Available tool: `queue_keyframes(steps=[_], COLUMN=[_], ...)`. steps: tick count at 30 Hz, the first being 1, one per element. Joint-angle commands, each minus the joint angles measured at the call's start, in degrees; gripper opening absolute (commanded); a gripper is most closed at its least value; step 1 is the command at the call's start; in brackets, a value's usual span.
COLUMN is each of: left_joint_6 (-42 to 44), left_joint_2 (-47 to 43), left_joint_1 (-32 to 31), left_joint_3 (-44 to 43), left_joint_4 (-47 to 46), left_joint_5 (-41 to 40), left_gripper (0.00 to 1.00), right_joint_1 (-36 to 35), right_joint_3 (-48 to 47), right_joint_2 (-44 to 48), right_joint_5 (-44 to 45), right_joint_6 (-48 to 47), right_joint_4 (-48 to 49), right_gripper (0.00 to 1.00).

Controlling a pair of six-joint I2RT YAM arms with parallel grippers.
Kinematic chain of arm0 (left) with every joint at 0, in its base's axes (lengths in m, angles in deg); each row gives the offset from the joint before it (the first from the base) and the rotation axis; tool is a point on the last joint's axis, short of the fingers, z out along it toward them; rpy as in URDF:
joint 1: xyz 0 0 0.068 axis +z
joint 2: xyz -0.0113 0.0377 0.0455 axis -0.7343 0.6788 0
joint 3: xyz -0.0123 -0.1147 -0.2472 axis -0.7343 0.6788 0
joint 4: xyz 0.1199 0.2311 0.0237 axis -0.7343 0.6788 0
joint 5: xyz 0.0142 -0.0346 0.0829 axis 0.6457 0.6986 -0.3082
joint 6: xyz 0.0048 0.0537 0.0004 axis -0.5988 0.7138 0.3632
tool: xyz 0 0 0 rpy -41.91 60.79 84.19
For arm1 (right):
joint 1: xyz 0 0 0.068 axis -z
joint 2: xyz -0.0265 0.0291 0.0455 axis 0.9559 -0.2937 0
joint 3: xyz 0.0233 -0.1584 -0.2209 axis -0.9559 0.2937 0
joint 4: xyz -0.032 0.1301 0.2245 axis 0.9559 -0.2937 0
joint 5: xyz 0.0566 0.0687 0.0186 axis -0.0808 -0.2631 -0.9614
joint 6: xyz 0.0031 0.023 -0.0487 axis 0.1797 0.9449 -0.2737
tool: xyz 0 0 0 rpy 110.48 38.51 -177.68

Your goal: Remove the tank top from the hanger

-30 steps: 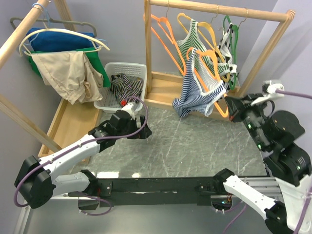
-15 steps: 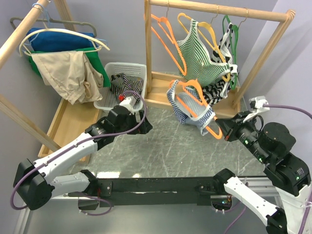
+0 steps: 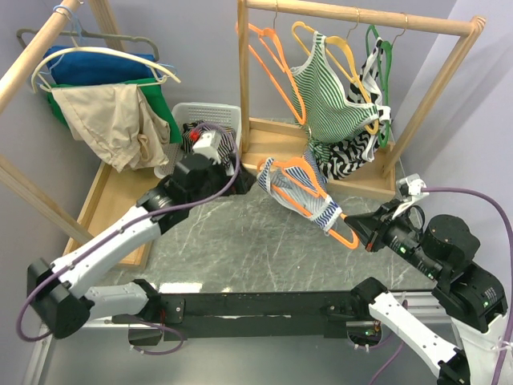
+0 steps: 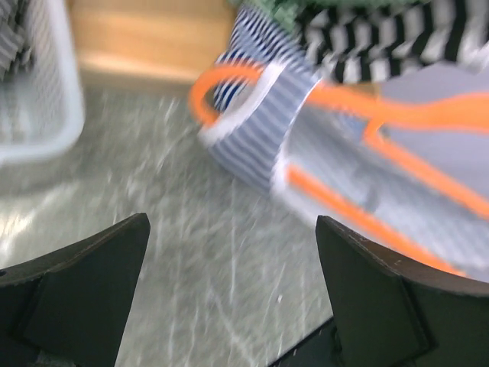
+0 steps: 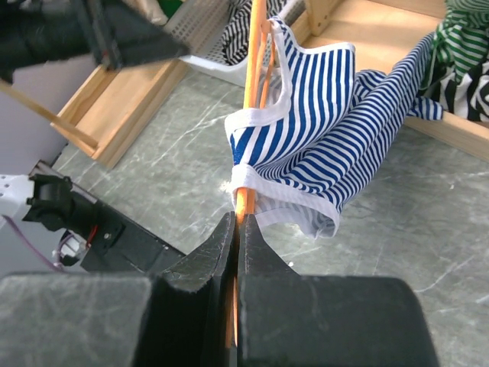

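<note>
A blue-and-white striped tank top (image 3: 298, 186) hangs on an orange hanger (image 3: 343, 231), held slanted above the marble table, away from the rail. My right gripper (image 3: 362, 233) is shut on the hanger's lower end; in the right wrist view its jaws (image 5: 237, 225) pinch the orange bar (image 5: 256, 69) just below the tank top's white hem (image 5: 321, 145). My left gripper (image 3: 243, 181) is open beside the tank top's left edge. In the left wrist view its gripper (image 4: 233, 252) stands wide with nothing between the fingers, the tank top (image 4: 260, 134) and hanger loop (image 4: 221, 76) just ahead.
A wooden rack (image 3: 361, 16) at the back holds orange hangers, a green striped top (image 3: 329, 96) and a black-and-white garment (image 3: 345, 152). A white basket (image 3: 210, 112) with striped clothes stands left of it. A second rack at the left carries blue, green and beige clothes (image 3: 112, 120).
My right gripper has carried the hanger and tank top down and left from beside the rack, over the table. My left arm has reached up and right towards the tank top.
</note>
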Motion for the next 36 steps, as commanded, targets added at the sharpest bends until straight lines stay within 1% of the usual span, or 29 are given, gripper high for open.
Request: queue_keyframes(steps=[1, 5, 9, 13, 16, 17, 18, 19, 20, 25, 27, 28, 29, 30, 31, 34, 36], left_joint_6=[3.49, 5.16, 6.31, 6.57, 6.66, 6.57, 6.49, 6.48, 6.57, 7.54, 8.15, 8.42, 8.42, 8.42, 8.50, 8.94, 9.47], left_joint_2=[6.30, 11.23, 14.74, 16.07, 17.29, 17.47, 17.56, 17.56, 17.39, 18.17, 19.22, 19.58, 19.93, 20.20, 20.29, 20.55, 19.94], left_joint_1=[-0.23, -0.32, -0.58, -1.11, -1.29, -1.29, -1.46, -1.64, -1.64, -1.73, -1.72, -1.73, -1.73, -1.64, -1.72, -1.73, -1.64], left_joint_3=[-6.13, -6.85, -7.28, -7.63, -9.13, -9.48, -9.83, -9.92, -10.01, -10.97, -11.76, -11.86, -12.03, -12.38, -12.64, -13.61, -14.40], left_joint_4=[-4.80, -7.62, -8.15, -9.73, -9.56, -9.12, -9.12, -9.12, -9.12, -8.06, -7.27, -7.27, -7.27, -7.01, -6.74, -5.52, -4.90], left_joint_5=[1.51, 7.05, 6.44, 5.65, 5.56, 5.65, 3.74, 3.54, 3.37, 2.49, 2.31, 2.05, 1.96, 1.70, 1.17, -1.19, -4.53], left_gripper=[0.96, 0.99, 0.92, 0.87, 0.74, 0.64, 0.60, 0.56, 0.50, 0.36, 0.25, 0.19, 0.07, 0.03, 0.01, 0.01, 0.01], right_joint_1=[-0.37, -0.37, -0.37, -0.46, -0.37, -0.46, -0.37, -0.46, -0.37, -0.37, -0.37, -0.37, -0.46, -0.37, -0.37, -0.37, -0.46], right_joint_3=[-0.45, -0.71, -1.59, -1.86, -1.42, -1.33, -1.07, -1.07, -0.98, -0.45, -0.28, -0.28, -0.28, -0.28, -0.28, -0.19, -0.19], right_joint_2=[1.42, 1.42, 1.15, 1.07, 0.98, 0.98, 0.98, 0.89, 0.80, 0.80, 0.80, 0.89, 0.80, 0.80, 0.71, 0.71, 0.80], right_joint_5=[-3.51, -3.95, -4.30, -4.65, -4.65, -4.65, -4.65, -4.57, -4.31, -5.09, -5.36, -5.44, -5.53, -5.71, -5.97, -6.67, -7.02], right_joint_6=[0.70, 0.43, 0.08, -0.10, -0.10, -0.10, -0.18, -0.18, -0.36, -0.53, -0.45, -0.36, -0.53, -0.53, -0.53, -0.62, -0.54], right_joint_4=[4.64, 4.81, 4.29, 3.94, 3.94, 3.76, 3.67, 3.59, 3.50, 3.32, 3.67, 3.59, 3.50, 3.41, 3.24, 2.62, 1.39], right_gripper=[0.00, 0.00, 0.00, 0.00, 0.00, 0.00, 0.00, 0.00, 0.00, 0.00, 0.00, 0.00, 0.00, 0.00, 0.00, 0.00, 0.00])
